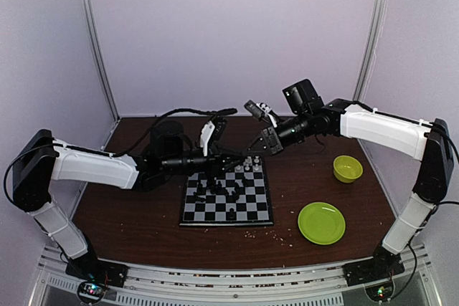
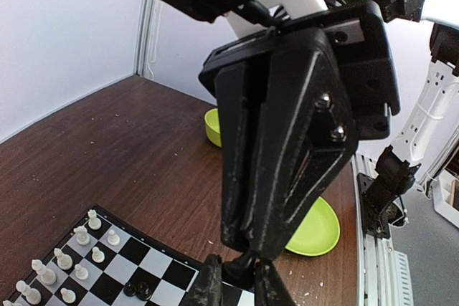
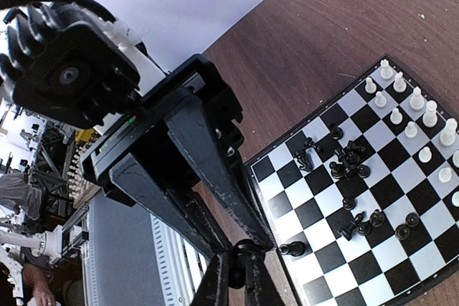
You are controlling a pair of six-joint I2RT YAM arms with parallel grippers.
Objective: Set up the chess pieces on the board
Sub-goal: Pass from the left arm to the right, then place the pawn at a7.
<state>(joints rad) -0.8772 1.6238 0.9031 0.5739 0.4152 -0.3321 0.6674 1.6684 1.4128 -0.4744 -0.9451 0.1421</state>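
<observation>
Above the far edge of the chessboard (image 1: pixel 252 209) the two tools meet tip to tip. The left tool (image 2: pixel 238 286) is closed to a narrow gap and pinches a small black chess piece (image 2: pixel 240 266) between its fingertips. The right tool (image 3: pixel 235 283) comes at it from the opposite side, its jaws drawn almost together on the same dark piece. The board lies flat at the middle of the brown table (image 1: pixel 143 213). White chessmen (image 3: pixel 412 116) stand upright in two long rows along its far side. The black chessmen (image 3: pixel 351 159) are scattered over the middle squares, several tipped on their sides, and one black piece (image 3: pixel 292 249) lies at the board's edge. A round green plate (image 1: pixel 321 221) and a small green bowl (image 1: pixel 347 168) sit to the right of the board, with pale crumbs (image 1: pixel 283 234) near the plate.
</observation>
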